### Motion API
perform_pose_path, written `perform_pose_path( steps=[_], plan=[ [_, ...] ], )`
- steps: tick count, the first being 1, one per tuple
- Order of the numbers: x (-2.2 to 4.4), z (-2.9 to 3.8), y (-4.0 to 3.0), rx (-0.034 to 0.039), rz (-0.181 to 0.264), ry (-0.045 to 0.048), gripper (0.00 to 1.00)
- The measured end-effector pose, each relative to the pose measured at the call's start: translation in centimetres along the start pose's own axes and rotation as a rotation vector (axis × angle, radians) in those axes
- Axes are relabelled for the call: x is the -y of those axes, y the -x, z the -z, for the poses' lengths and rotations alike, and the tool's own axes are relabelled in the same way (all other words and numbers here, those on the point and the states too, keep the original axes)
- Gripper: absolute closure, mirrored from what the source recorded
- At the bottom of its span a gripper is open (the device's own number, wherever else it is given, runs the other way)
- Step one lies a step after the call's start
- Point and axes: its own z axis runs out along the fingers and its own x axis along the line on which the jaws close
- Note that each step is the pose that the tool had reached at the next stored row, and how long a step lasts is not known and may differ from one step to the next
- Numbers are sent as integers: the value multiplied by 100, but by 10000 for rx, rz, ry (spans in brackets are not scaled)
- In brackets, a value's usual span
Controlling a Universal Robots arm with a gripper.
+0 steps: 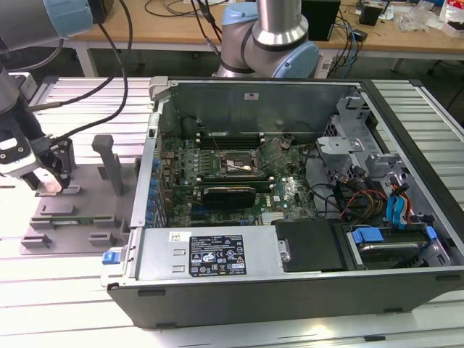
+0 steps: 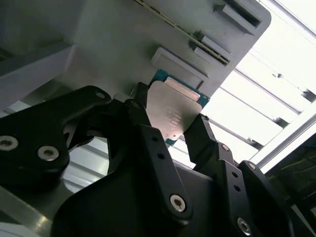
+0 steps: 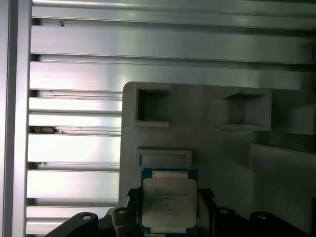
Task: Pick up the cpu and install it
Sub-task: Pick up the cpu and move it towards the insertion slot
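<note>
gripper (image 2: 170, 116) pinching the cpu (image 3: 169, 202) by two edges, seemingly just above grey tray (image 3: 207, 143)

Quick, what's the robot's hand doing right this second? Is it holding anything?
Gripper: part open, with its fingers on opposite edges of the cpu, over the grey tray.

a ribbed aluminium table (image 1: 51, 297) carries two things: a grey plastic tray (image 1: 83, 210) with upright posts at the exterior view's left, and just beside it an open computer case (image 1: 304, 290).
</note>
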Motion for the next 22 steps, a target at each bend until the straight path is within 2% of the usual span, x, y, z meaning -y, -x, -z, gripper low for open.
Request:
perform_pose_path(
  steps=[3, 5, 18, 22],
  plan=[
    [-1, 63, 2, -1, 0, 0, 45],
    [-1, 83, 3, 1, 0, 0, 45],
    [-6, 121, 4, -1, 1, -13, 45],
    [-6, 159, 6, -1, 1, -14, 45]
  ],
)
